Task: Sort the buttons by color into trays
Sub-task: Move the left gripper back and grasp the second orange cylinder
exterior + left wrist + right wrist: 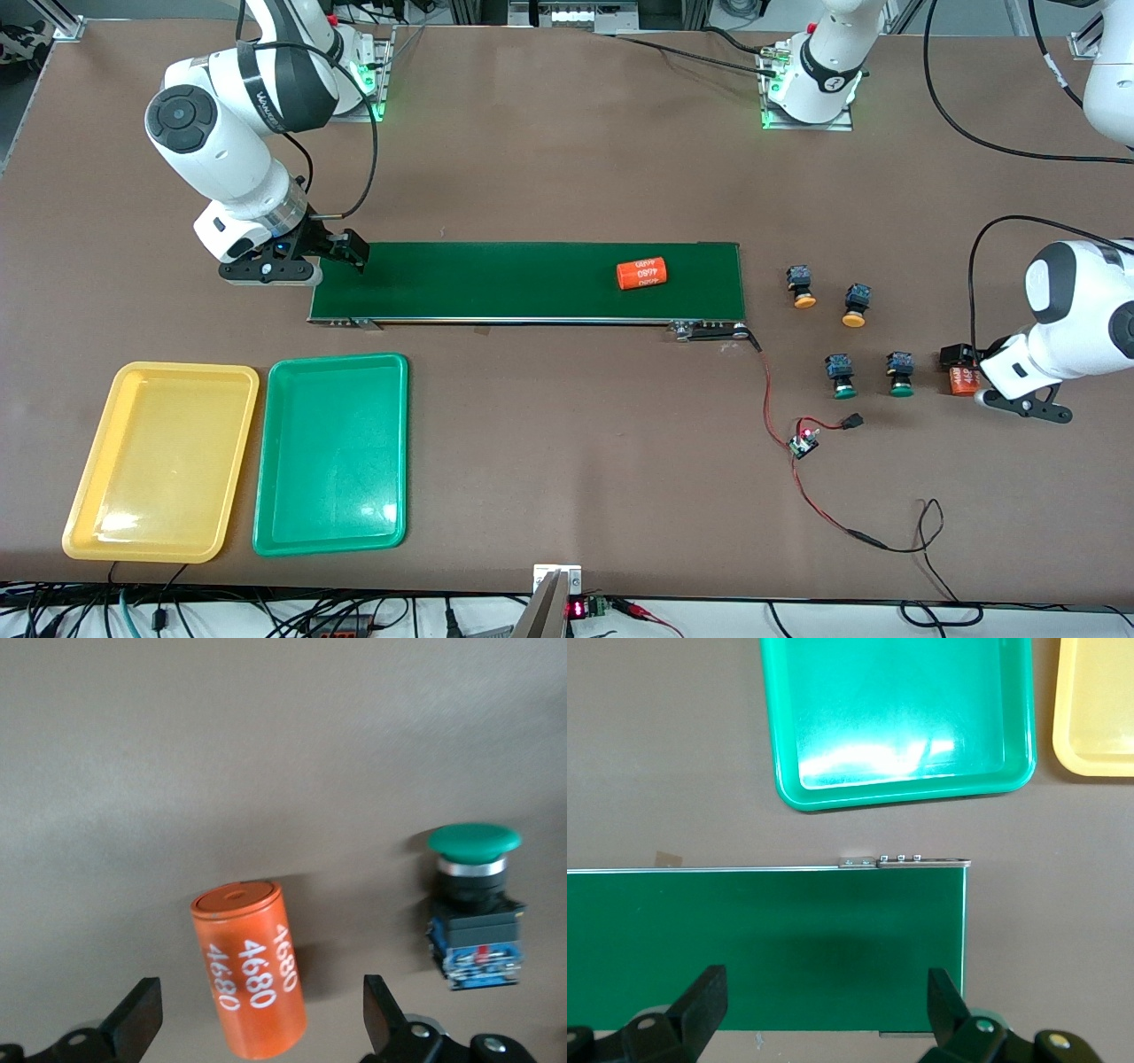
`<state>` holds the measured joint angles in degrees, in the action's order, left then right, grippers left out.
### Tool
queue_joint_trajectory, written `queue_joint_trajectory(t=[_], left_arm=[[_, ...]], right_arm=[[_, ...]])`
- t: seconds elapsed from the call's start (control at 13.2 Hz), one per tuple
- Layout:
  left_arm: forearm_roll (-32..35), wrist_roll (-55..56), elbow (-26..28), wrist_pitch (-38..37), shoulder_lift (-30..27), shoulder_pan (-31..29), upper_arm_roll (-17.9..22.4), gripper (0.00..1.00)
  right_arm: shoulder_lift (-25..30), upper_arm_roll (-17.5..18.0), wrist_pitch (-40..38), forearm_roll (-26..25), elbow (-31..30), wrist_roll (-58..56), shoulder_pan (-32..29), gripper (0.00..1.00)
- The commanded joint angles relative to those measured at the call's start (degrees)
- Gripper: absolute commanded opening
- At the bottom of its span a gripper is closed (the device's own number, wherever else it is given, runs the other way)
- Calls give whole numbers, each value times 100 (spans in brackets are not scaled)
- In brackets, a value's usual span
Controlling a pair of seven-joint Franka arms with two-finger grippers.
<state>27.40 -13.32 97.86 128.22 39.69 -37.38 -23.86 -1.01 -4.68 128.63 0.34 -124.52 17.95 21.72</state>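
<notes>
I see the left gripper (257,1014) spread around an orange cylinder (251,970) beside the four buttons (842,332) at its table end, and the right gripper (824,1005) spread over the conveyor belt (496,282) end near the green tray (332,454) and yellow tray (159,461).

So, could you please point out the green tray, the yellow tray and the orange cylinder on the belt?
green tray (332,456): front view, bare floor.
yellow tray (159,461): front view, bare floor.
orange cylinder (641,273): front view, printed side.
</notes>
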Motion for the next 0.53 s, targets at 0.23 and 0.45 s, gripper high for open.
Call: queue_joint_trajectory(t=[0.23, 0.45], left_arm=[[204, -12, 57, 485, 329, -332, -84, 46], [204, -91, -4, 180, 268, -332, -136, 26]], right_arm=[[13, -16, 66, 72, -20, -28, 16, 100], [13, -24, 66, 72, -11, -37, 16, 100]])
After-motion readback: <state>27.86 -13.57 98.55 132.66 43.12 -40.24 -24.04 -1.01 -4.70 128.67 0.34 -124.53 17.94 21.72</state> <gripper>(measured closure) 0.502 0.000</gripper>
